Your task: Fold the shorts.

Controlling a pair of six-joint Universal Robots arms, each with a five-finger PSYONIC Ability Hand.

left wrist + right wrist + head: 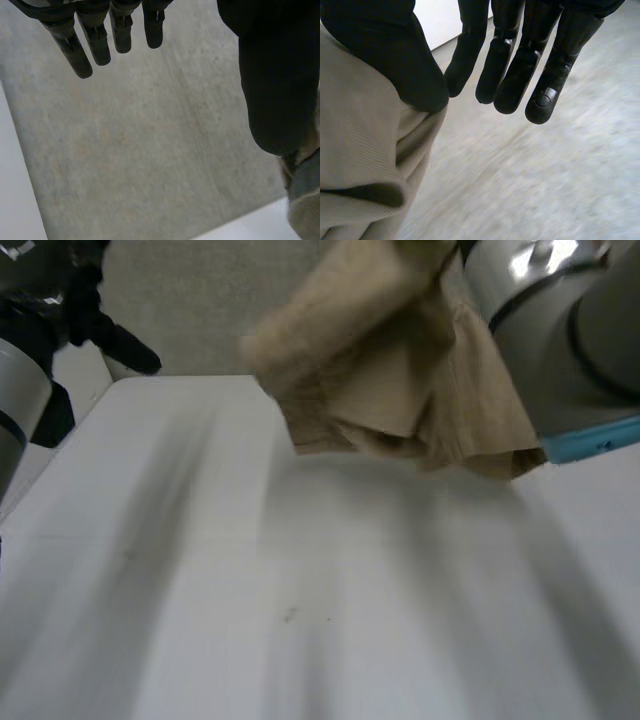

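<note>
Left hand (95, 42): my fingers straight, in front of wall (150, 150).
Right hand (512, 75): fingers loose, shorts (360, 150) against my thumb.
Head view: shorts (400, 380) bunched above table (200, 590) edge.

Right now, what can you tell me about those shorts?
The shorts are tan, finely ribbed cloth, bunched and unfolded. They hang in the air above the far part of the white table, draped against the right arm. The thumb of the right hand lies against the cloth; its straight fingers are clear of it.

White desk (200, 570), viewed from above. A small dark speck (290, 615) is seen on its surface; grey wall (190, 310) is shown beyond.
</note>
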